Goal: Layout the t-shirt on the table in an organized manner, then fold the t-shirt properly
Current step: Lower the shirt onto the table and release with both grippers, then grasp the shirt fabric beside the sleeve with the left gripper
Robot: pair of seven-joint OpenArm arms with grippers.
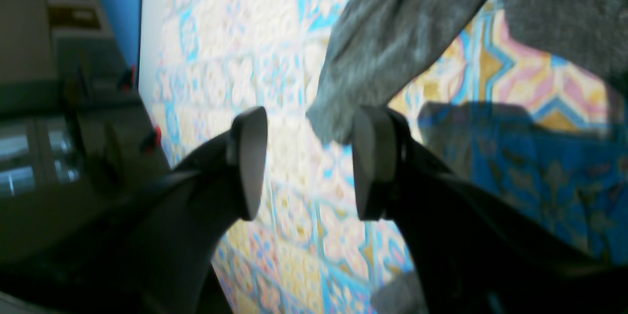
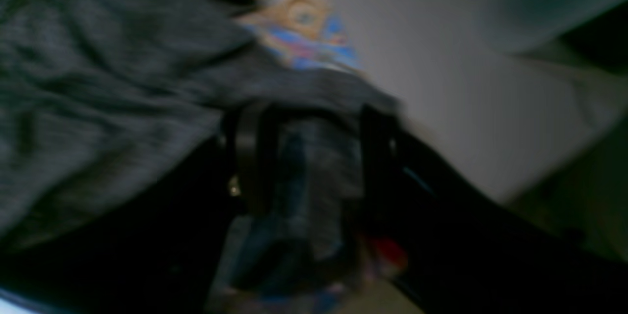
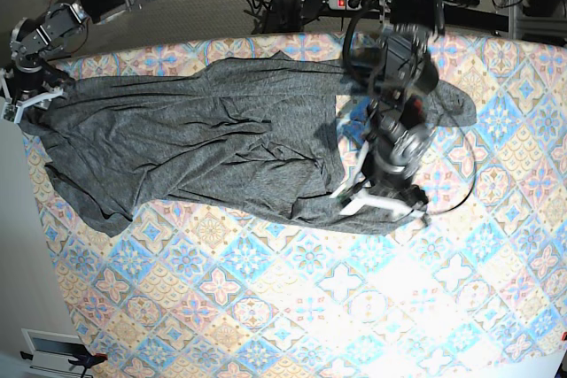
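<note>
Large table w/ pastel blue-pink-cream diamond-tile cloth. Dark heather-grey knit t-shirt: spread wrinkled across far half. Left gripper: pads apart, empty, beside a cloth corner. Right gripper: at shirt's edge, fabric between jaws, state unclear.

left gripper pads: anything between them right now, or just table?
Left wrist view: the left gripper stands open, with a t-shirt corner and pastel diamond-tile tablecloth showing between the pads. A hem tip of the dark heather-grey knit t-shirt hangs beside the right-hand pad, not clamped.

Wrinkled grey t-shirt across table
</note>
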